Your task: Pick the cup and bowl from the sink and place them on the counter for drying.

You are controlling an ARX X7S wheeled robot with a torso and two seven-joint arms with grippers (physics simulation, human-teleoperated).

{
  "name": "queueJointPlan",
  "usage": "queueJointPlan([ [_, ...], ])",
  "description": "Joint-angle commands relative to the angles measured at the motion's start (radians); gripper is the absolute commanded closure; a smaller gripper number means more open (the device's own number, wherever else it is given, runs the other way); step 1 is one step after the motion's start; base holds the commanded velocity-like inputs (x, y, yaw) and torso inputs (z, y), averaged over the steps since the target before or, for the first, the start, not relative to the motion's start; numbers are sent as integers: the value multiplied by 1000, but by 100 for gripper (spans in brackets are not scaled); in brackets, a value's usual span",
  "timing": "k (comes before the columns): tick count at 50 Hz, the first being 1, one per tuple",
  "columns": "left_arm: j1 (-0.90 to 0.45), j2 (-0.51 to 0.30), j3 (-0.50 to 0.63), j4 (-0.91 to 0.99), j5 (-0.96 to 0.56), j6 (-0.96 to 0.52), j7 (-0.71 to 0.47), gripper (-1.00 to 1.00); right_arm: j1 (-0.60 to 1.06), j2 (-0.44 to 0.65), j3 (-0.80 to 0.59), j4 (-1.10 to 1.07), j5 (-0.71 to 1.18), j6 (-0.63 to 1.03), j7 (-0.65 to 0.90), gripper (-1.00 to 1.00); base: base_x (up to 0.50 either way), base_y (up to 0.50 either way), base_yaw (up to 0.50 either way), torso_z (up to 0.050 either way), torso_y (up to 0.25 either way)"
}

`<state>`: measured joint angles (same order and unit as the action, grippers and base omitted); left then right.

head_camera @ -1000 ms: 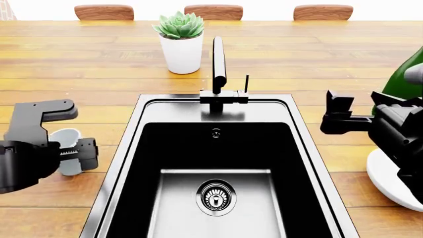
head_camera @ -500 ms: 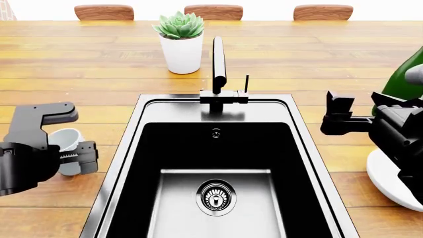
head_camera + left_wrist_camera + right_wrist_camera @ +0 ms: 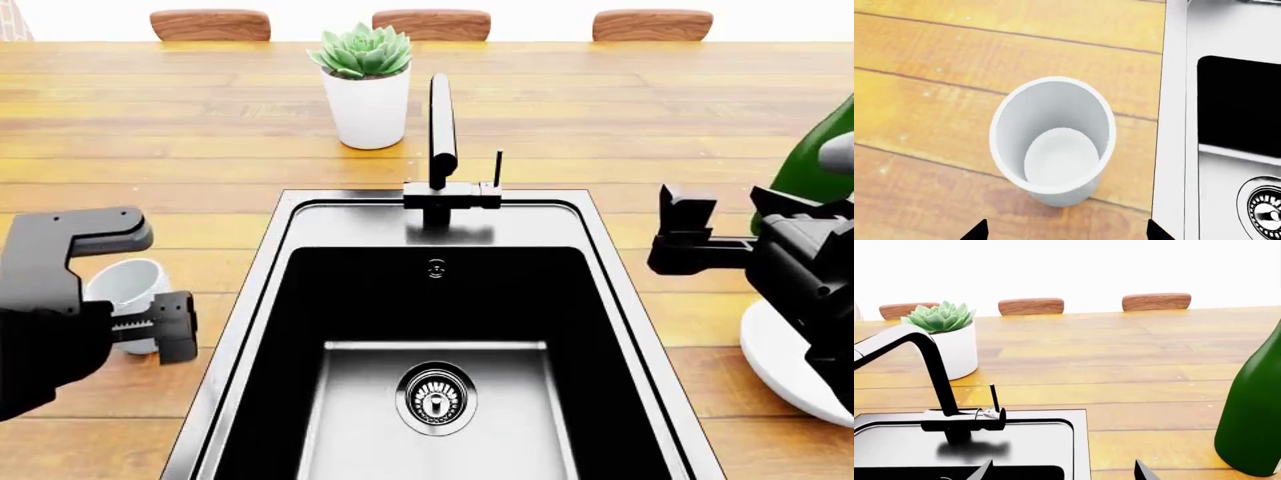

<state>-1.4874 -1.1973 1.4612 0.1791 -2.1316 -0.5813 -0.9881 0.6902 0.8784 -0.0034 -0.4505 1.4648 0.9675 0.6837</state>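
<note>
Left of the steel-rimmed black sink point(image 3: 627, 300), smooth white tapered cup point(image 3: 1054, 145) upright on grainy orange plank counter point(image 3: 200, 130), left gripper point(image 3: 120, 285) spread wide around it, right gripper point(image 3: 707, 225) open, empty, white bowl point(image 3: 781, 370) beside.

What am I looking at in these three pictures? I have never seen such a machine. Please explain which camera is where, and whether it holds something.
This is a simulated two-armed robot at a kitchen sink. The wide picture comes from its head, looking down. The left gripper and right gripper are its black hands. The other two pictures come from cameras at each wrist. The left wrist camera looks down into a white cup standing upright on the wooden counter, beside the sink; the fingers are apart and hold nothing. The right gripper is also open and empty. Behind it stand a white bowl and a green bottle. A potted plant stands behind the faucet.
</note>
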Motion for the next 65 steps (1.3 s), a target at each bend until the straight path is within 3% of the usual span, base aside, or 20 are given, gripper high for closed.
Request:
queueJointPlan([
  [1,-32,-33,-45,117,31,10,-56,-100,0,-10,1,-3,-13,-4,-5,-100,0,0,0,0,0],
  [11,-83,-109,-113,264,72,69,-88,-100,-24,-12,-2,-11,-23,-8,16,-100,0,0,0,0,0],
  [22,-127,-73,-136,341,243,31,-97,-100,-21,-7,20,-38,4,-19,28,-100,0,0,0,0,0],
  [26,-80,-103,-143,356,293,148,-98,-100,-33,-3,33,-44,-2,-31,17,-100,0,0,0,0,0],
  [29,-70,-102,-137,354,328,155,-111,-100,-30,2,27,-46,-4,-24,21,-100,0,0,0,0,0],
  [34,-83,-50,-140,352,399,143,-79,-100,-25,4,31,-50,6,-25,30,-100,0,0,0,0,0],
  [45,-117,-33,-159,350,469,118,-32,-100,-17,2,27,-47,7,-29,33,-100,0,0,0,0,0],
  [56,-88,74,-151,281,647,184,83,-100,14,2,19,-39,26,-21,56,-100,0,0,0,0,0],
  [65,-97,165,-161,202,701,217,166,-100,68,-25,-30,-14,-43,-21,30,-100,0,0,0,0,0],
])
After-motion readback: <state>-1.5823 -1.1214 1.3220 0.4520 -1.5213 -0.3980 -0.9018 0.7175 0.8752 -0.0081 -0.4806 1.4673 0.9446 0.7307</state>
